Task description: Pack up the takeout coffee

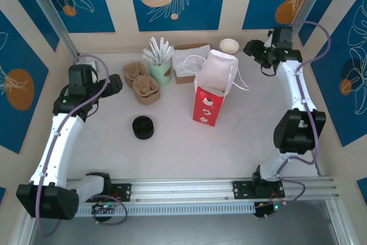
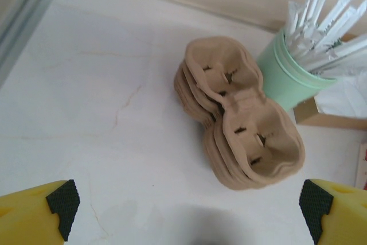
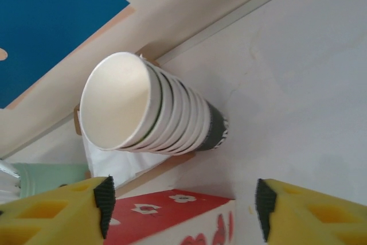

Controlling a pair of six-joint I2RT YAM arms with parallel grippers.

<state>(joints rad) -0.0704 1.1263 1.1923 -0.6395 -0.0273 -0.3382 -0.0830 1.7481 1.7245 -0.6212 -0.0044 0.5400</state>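
The takeout coffee is out of view. A stack of white lidless paper cups [image 1: 229, 45] [image 3: 149, 113] stands at the back right, seen on a slant past my right gripper's fingers. My right gripper [image 1: 253, 48] [image 3: 182, 210] hovers beside that stack, open, with nothing between its pads. Below it is the top of the red paper bag [image 3: 166, 222], which stands upright and open mid-table [image 1: 210, 100]. My left gripper [image 1: 114, 84] [image 2: 189, 207] is open over bare table, just short of a stack of brown pulp cup carriers [image 2: 241, 119] [image 1: 143, 84].
A small stack of black lids stands on the table in front of the carriers. A green cup of wrapped straws [image 1: 160, 68] [image 2: 287, 67] and a napkin box [image 1: 186, 62] sit at the back. The walls stand close behind them.
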